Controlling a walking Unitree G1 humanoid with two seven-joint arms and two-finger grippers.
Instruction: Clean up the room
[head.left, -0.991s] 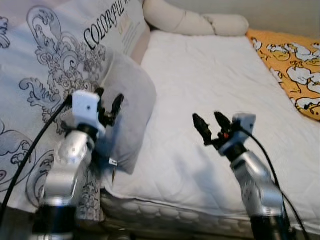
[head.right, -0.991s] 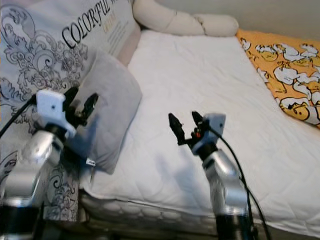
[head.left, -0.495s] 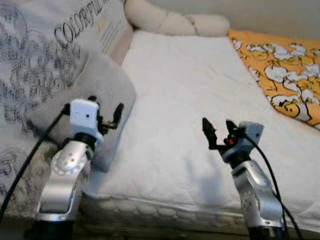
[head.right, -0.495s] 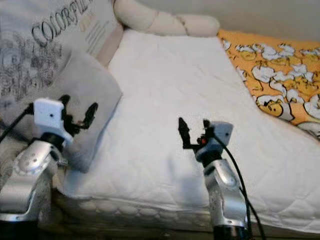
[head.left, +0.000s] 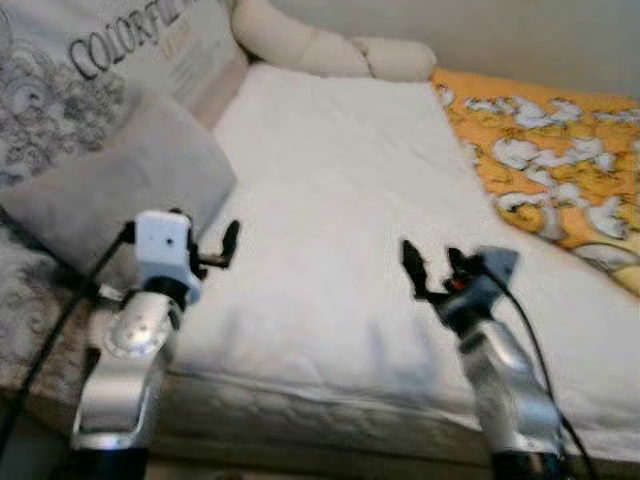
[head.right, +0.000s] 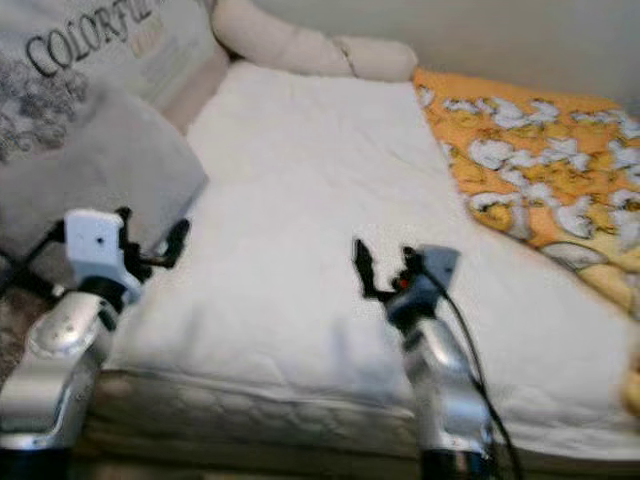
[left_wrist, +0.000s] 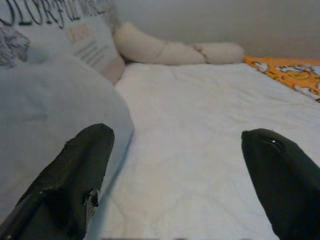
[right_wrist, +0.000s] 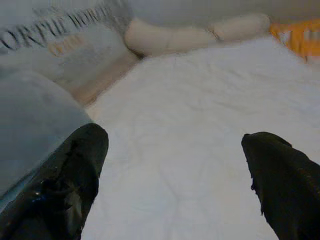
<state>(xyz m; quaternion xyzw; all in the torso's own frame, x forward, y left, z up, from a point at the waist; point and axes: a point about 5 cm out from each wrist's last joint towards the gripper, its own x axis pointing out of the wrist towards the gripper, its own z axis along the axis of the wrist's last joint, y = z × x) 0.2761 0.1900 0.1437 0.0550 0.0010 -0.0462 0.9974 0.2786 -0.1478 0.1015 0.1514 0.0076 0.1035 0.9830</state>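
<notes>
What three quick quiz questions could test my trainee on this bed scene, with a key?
1. True or false: the left claw is gripping the grey pillow.
2. Which colour is the patterned blanket? A green, B orange, C blue.
3. Fill in: the cream bolster lies at the bed's ____ end.

Key: 1 false, both it and the right claw are open and empty above the white mattress. 2 B. 3 far.
</notes>
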